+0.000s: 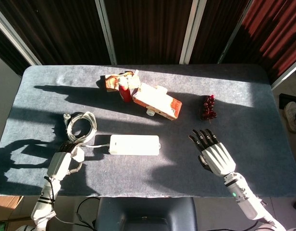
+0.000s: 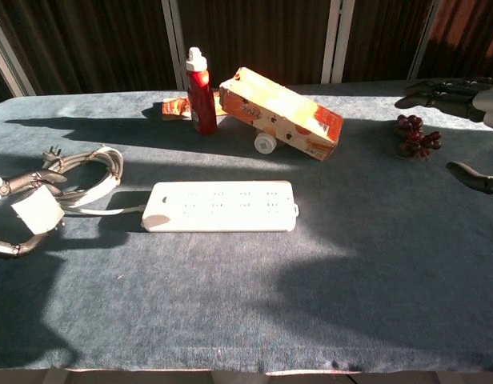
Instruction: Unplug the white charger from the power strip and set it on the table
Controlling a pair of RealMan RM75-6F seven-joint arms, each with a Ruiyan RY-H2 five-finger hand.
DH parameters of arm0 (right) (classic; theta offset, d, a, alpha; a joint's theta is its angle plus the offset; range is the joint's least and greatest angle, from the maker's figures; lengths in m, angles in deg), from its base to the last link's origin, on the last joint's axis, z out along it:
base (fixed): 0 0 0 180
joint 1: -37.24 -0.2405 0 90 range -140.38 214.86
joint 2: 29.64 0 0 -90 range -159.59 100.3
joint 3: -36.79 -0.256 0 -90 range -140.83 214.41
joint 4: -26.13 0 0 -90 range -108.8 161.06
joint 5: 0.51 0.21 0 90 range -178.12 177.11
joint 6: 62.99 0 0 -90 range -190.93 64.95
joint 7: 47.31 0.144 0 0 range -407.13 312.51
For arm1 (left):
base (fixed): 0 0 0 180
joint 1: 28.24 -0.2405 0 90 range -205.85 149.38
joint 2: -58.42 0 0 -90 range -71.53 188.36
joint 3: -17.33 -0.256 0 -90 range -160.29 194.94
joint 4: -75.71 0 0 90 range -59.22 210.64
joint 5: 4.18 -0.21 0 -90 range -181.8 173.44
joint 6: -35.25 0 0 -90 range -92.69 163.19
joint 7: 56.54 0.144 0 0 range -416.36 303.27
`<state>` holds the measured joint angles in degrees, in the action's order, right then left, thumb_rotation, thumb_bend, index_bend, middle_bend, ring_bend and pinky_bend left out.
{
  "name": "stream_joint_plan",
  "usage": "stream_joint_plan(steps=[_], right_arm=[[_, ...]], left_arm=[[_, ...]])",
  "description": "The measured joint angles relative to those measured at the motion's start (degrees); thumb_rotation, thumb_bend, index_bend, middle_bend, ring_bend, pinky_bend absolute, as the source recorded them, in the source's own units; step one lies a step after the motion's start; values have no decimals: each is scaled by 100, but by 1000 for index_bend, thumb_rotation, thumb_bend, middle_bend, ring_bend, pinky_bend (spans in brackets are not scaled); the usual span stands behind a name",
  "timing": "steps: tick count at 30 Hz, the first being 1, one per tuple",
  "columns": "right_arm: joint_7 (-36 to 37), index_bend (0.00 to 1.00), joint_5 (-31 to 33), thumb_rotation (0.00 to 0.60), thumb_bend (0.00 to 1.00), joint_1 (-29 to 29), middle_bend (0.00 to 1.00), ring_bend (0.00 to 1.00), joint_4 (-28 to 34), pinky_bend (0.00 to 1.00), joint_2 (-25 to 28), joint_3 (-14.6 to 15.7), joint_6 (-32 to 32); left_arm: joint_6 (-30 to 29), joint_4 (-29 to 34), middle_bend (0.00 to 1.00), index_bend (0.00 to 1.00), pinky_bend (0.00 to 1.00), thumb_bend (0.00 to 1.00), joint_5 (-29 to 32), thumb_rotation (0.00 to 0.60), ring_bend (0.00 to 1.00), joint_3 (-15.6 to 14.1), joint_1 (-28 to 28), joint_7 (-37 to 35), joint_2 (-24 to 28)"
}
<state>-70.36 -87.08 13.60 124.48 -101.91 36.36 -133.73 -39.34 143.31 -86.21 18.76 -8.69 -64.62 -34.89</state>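
The white charger (image 1: 78,154) (image 2: 38,212) is out of the power strip, pinched in the fingers of my left hand (image 1: 63,162) (image 2: 8,218) low over the front left of the table. I cannot tell whether it touches the cloth. The white power strip (image 1: 134,144) (image 2: 222,206) lies flat in the middle with no plug in its sockets, well to the right of that hand. My right hand (image 1: 214,155) (image 2: 469,100) hovers off to the right with its fingers spread and nothing in them.
The strip's coiled white cable (image 1: 80,126) (image 2: 86,172) lies behind my left hand. At the back stand a red bottle (image 1: 124,91) (image 2: 200,92), an orange carton (image 1: 157,102) (image 2: 282,112) and a snack packet (image 1: 114,81). A dark red grape bunch (image 1: 208,108) (image 2: 414,134) lies at right.
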Motion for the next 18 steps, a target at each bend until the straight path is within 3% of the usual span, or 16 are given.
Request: stream_joint_plan(steps=[3, 6, 13, 18], right_arm=[[-122, 0, 133, 600, 548, 32, 20, 0, 35, 0, 95, 4, 65], [-204, 0, 123, 600, 449, 94, 3, 0, 111, 0, 211, 44, 48], [-171, 0, -140, 600, 426, 382, 0, 0, 290, 0, 528, 184, -376], [-74, 0, -139, 600, 391, 856, 0, 0, 477, 0, 889, 283, -987]], left_arm=[[78, 82, 14, 1, 85, 398, 44, 600, 7, 11, 0, 67, 60], [114, 245, 0, 0, 84, 395, 47, 600, 0, 11, -11, 71, 191], [38, 785, 0, 0, 84, 390, -51, 600, 0, -55, -133, -36, 728], [-594, 1209, 0, 0, 66, 413, -298, 600, 0, -161, -426, 258, 1347]])
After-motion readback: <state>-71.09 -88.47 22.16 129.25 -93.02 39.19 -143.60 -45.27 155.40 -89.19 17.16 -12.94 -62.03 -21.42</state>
